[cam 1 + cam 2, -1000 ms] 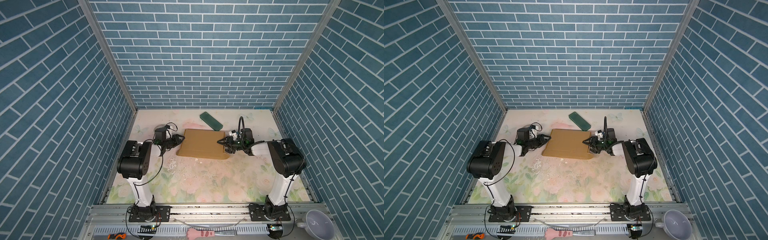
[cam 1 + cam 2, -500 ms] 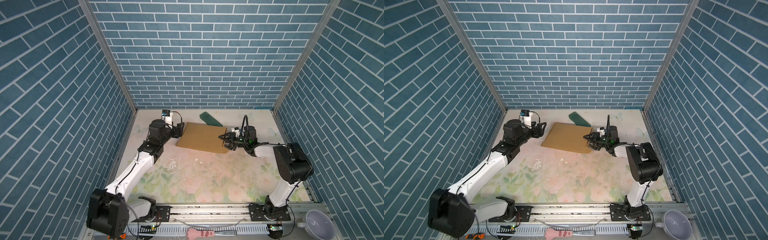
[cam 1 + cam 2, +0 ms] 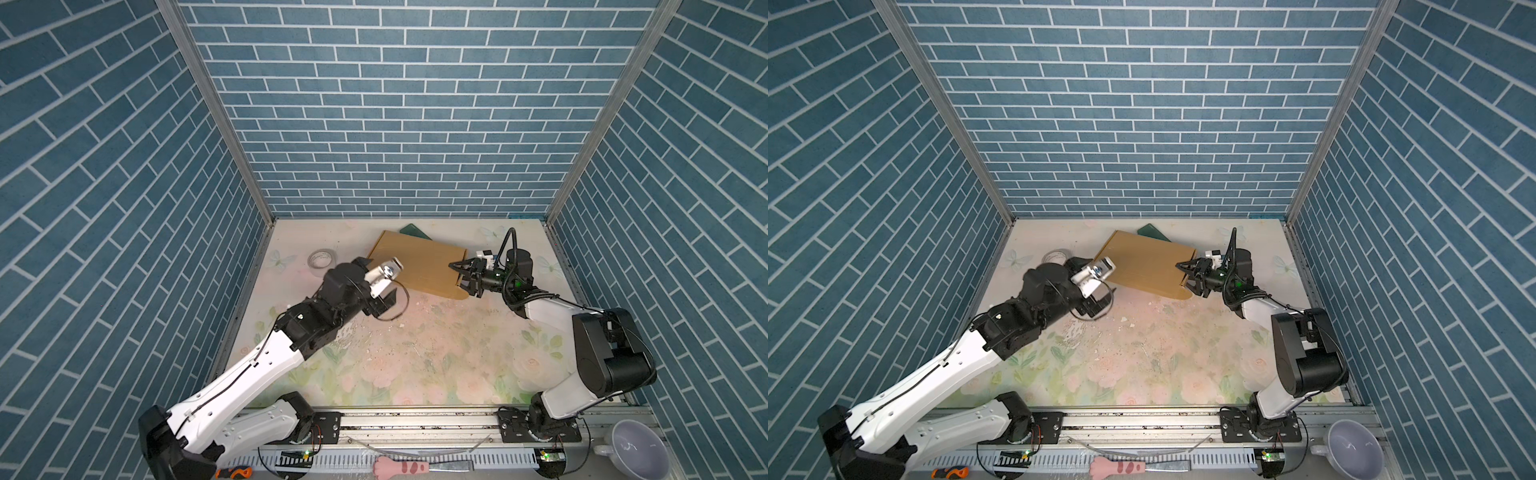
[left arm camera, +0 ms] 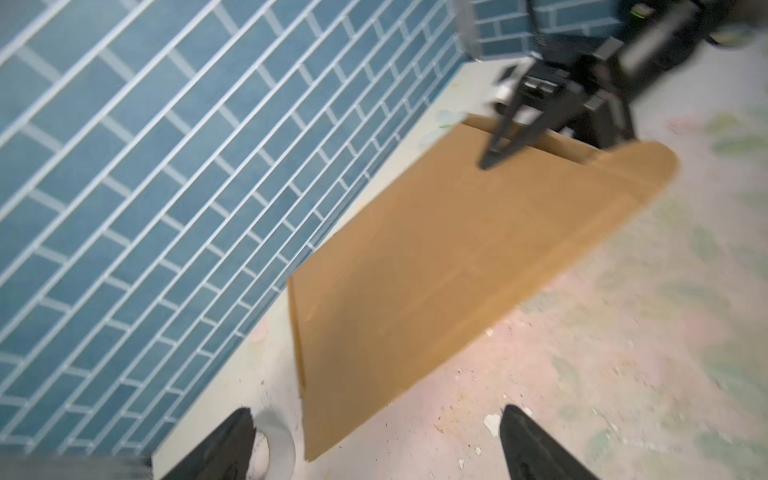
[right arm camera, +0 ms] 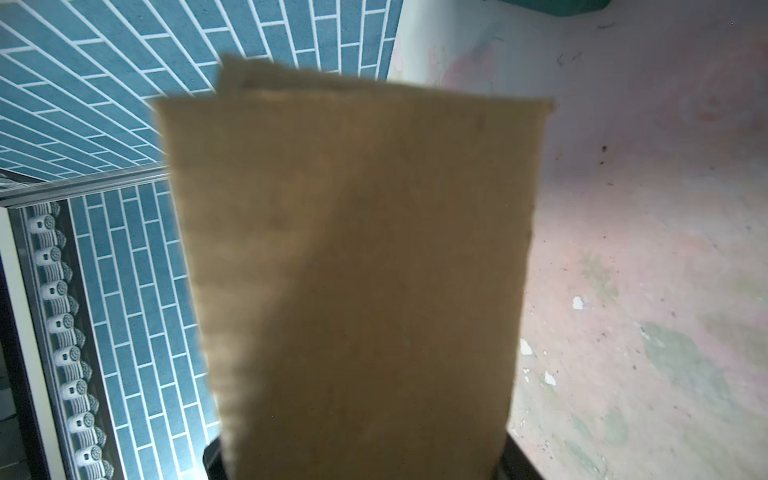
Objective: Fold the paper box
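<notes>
Floral table (image 3: 415, 353): the right gripper (image 3: 457, 276) clamps the paper box (image 3: 415, 262); the left gripper (image 4: 376, 415) gapes empty. Best hold it steady, level.

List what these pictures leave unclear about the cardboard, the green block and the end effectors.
- Green block: mostly hidden behind the cardboard in both top views.
- Right end effector: fingertips covered by cardboard in the right wrist view, too small in top views; grip unclear.
- Cardboard's folds: blurred in the left wrist view.
- Tape roll: cut off by the bottom edge in the left wrist view.
</notes>
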You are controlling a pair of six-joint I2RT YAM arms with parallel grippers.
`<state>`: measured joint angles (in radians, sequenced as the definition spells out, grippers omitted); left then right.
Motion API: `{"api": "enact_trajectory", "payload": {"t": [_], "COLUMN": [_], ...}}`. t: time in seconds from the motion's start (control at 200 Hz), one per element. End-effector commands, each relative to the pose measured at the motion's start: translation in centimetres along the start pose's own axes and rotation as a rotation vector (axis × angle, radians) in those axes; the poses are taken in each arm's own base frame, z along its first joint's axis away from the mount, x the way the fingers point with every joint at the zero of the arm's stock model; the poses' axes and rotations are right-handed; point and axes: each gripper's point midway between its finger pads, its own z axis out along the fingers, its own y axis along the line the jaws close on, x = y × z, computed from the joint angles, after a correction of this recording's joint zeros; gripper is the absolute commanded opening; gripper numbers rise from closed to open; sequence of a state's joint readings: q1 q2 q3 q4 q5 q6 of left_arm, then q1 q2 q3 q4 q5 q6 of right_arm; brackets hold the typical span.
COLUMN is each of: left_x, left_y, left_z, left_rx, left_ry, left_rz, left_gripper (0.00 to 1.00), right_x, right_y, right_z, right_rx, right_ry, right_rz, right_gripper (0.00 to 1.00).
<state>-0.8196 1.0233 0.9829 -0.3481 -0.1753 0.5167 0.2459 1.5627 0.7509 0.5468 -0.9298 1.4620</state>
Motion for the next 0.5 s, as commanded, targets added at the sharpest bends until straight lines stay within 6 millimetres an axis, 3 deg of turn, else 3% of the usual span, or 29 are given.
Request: {"api": "enact_trajectory", "payload": {"t": [0.0, 0.15, 0.365, 0.495], "left_x": [3.1, 3.4, 3.2, 3.1], "left_y": [-2.4, -3.9, -5.4, -4.7], "left_z": [0.1, 2.2, 4.6, 5.9], "left_rx": [0.005, -0.014, 0.036, -0.006], "left_ry": [0.171, 0.204, 0.213, 0.230], "left_rz": [0.403, 0.626, 0.728, 0.778], "left_gripper": [0.94, 0.91, 0.87, 0.85], "right_x": [1.4, 2.8, 5.2, 6.6], "right_y": [1.0, 1.3, 1.6, 1.3], "right_z": [-0.6, -1.2, -1.8, -1.9], "right_rx": [-0.031, -0.031, -0.019, 0.009], "right_ry": [0.033, 0.054, 0.100, 0.140], "right_rz": [0.065, 0.092, 0.104, 0.093], "right_gripper": [0.37, 0.37, 0.37, 0.37]}}
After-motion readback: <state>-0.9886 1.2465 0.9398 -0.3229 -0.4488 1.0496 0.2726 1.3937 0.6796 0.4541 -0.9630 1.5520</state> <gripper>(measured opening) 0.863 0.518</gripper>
